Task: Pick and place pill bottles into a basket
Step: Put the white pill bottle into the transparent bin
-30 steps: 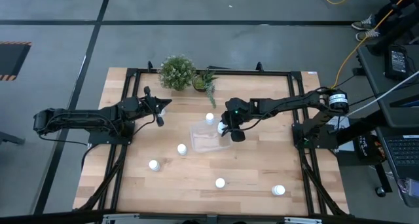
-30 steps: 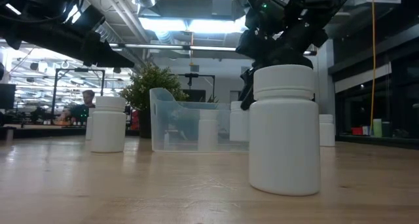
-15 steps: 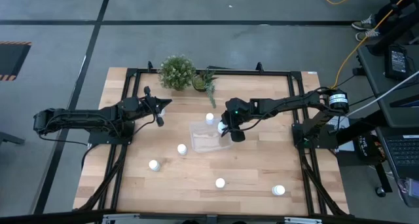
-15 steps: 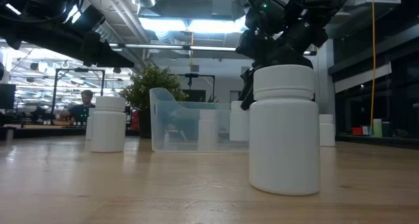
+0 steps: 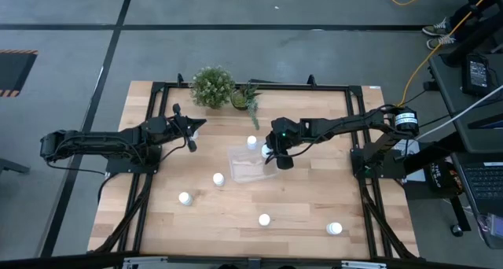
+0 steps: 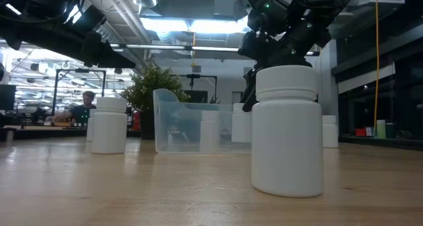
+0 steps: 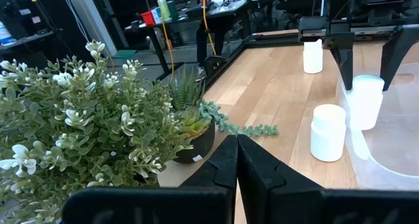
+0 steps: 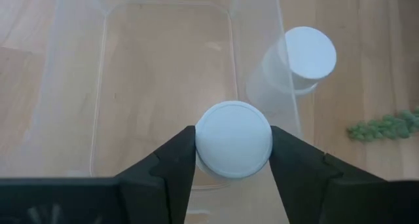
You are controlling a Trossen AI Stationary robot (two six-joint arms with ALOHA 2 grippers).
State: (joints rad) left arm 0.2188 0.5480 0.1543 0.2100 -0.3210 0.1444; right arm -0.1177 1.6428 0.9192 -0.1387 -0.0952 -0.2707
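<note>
The clear basket (image 5: 245, 167) lies mid-table. Over its right end my right gripper (image 5: 270, 152) is part open around a white pill bottle (image 8: 234, 140). In the left wrist view this bottle (image 7: 364, 101) stands upright inside the basket's wall. Another bottle (image 5: 251, 142) stands on the table just beyond the basket. Several more (image 5: 218, 178) (image 5: 184, 198) (image 5: 264, 219) stand upright toward the near edge. My left gripper (image 5: 191, 137) waits shut at the far left, near the plants, touching nothing. My right gripper has the bottle's cap (image 8: 216, 152) between its two fingers (image 8: 175, 164), which lie against opposite sides of the cap. They come slanting down from the table's right. The bottle is upright inside the basket; I cannot tell whether its base rests on the basket's floor.
Two potted plants (image 5: 212, 86) (image 5: 245, 100) stand at the far edge, and a trailing sprig (image 7: 242, 124) lies on the wood. One bottle (image 5: 335, 229) stands near the middle of the front edge and looms large in the low view (image 6: 287, 130). A black frame (image 5: 346, 88) borders the table.
</note>
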